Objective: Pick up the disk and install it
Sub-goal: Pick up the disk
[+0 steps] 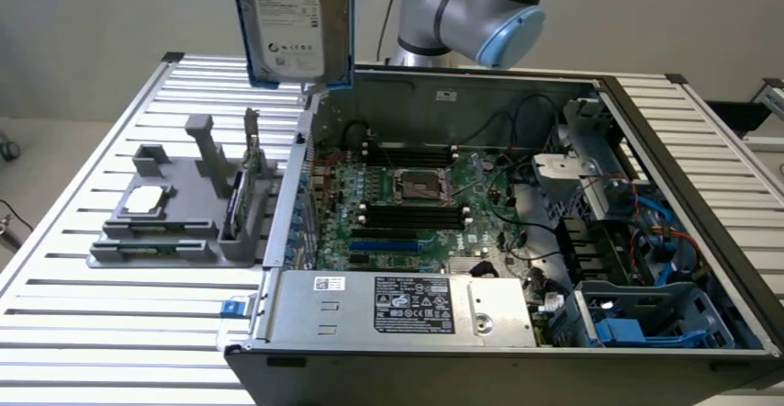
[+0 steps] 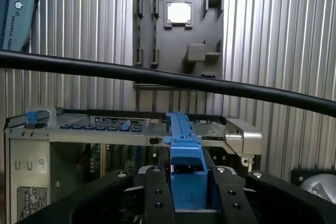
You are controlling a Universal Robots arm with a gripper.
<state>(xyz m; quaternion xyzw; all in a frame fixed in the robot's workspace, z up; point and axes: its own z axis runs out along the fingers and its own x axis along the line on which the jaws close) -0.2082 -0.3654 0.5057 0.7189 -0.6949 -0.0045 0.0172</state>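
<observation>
**A:** Where's the disk?

**B:** The disk (image 1: pixel 294 22) is off the table (image 1: pixel 73 332), hanging upright in the air. It's above the computer case (image 1: pixel 686 204), over the rear corner on the exterior view's left. White label faces the camera, blue carrier runs round the edges.

**A:** Hand state?

**B:** The hand (image 2: pixel 188 203) is pinching the disk by the blue carrier. Wrist view has the disk edge-on, with the black fingers (image 2: pixel 156 198) pressed against it on either side.

**A:** Is it in the case?

**B:** No, it's well above it and touching nothing there. The case is open on top with the motherboard (image 1: pixel 367 195) exposed and the CPU socket (image 1: pixel 417 184) mid-board. The large silver labelled box (image 1: pixel 398 307) runs along the case's near wall. There's a bay with blue plastic parts (image 1: pixel 644 319) in the near corner on the exterior view's right.

**A:** Anything outside the case?

**B:** A grey fixture (image 1: pixel 184 218) sits on the table just beside the case, on the exterior view's left. A small square silver chip (image 1: pixel 145 199) lies in one of its pockets. A thin upright card (image 1: pixel 252 181) stands in the fixture on the side nearest the case.

**A:** Arm?

**B:** The robot arm (image 1: pixel 472 6) is behind the case's rear wall. In the wrist view a black cable (image 2: pixel 168 80) crosses in front of the fixture and the case.
</observation>
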